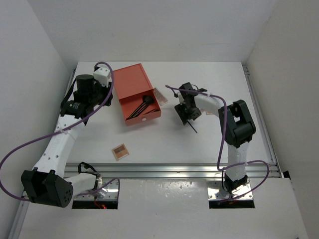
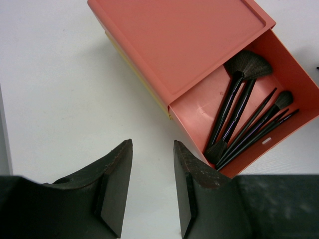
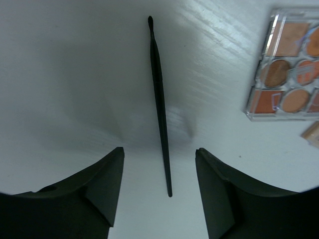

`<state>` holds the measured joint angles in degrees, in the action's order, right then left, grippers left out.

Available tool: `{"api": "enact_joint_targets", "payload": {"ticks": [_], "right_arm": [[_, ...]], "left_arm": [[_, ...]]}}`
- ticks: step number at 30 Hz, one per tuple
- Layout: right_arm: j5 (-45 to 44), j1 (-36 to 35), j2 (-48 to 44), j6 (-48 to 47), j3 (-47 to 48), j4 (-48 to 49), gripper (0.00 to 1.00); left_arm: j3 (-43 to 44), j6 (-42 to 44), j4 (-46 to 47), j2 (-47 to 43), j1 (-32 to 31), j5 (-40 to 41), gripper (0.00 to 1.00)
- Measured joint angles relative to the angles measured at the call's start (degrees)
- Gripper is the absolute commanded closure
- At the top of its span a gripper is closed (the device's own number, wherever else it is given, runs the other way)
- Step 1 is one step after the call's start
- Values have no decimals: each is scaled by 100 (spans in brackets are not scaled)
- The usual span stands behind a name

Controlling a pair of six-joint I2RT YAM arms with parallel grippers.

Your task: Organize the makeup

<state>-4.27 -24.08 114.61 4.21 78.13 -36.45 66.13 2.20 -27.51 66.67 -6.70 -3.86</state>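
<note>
A thin black stick [image 3: 159, 99] lies on the white table, its near end between the fingers of my right gripper [image 3: 159, 149]. That gripper is open and touches nothing. In the top view the stick [image 1: 192, 127] pokes out below the right gripper [image 1: 187, 115]. Several black brushes [image 2: 249, 114], one fan-shaped, lie in the pulled-out drawer of the orange-red box [image 2: 189, 45]. My left gripper [image 2: 152, 144] hovers open and empty over bare table beside the box's front corner. A palette [image 3: 286, 69] with orange and tan pans lies right of the stick. A small square palette [image 1: 119, 151] sits alone near the front.
The box [image 1: 134, 92] stands at the centre back with its drawer [image 1: 144, 109] open toward the front. A second tan palette edge [image 3: 311, 133] shows at the right. An aluminium rail [image 1: 174, 170] runs along the table's near edge.
</note>
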Motion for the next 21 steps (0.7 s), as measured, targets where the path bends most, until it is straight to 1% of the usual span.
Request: {"api": "enact_joint_targets", "payload": {"ticks": [1, 2, 4, 5, 6, 7, 8, 16, 19, 21], "right_arm": [[-4, 4, 83, 28, 0, 2, 45], [-4, 7, 166, 55, 0, -7, 52], [72, 24, 275, 127, 4, -4, 61], [79, 37, 271, 149, 4, 2, 69], [129, 39, 275, 177, 4, 11, 72], [142, 37, 278, 195, -2, 13, 79], [162, 33, 278, 212, -2, 17, 100], [205, 37, 229, 4, 0, 0, 100], [188, 35, -20, -234, 2, 22, 100], [195, 24, -376, -494, 20, 129, 100]], "left_arm": [[0, -2, 0, 0, 2, -2, 56], [0, -11, 0, 0, 7, -7, 56], [0, -15, 0, 0, 17, -7, 56], [0, -15, 0, 0, 26, -11, 56], [0, -17, 2, 0, 33, -17, 56], [0, -17, 2, 0, 39, -20, 56], [0, -17, 2, 0, 42, -20, 56], [0, -17, 2, 0, 61, -24, 56], [0, -20, 2, 0, 90, -28, 56], [-2, -20, 2, 0, 92, -44, 56]]}}
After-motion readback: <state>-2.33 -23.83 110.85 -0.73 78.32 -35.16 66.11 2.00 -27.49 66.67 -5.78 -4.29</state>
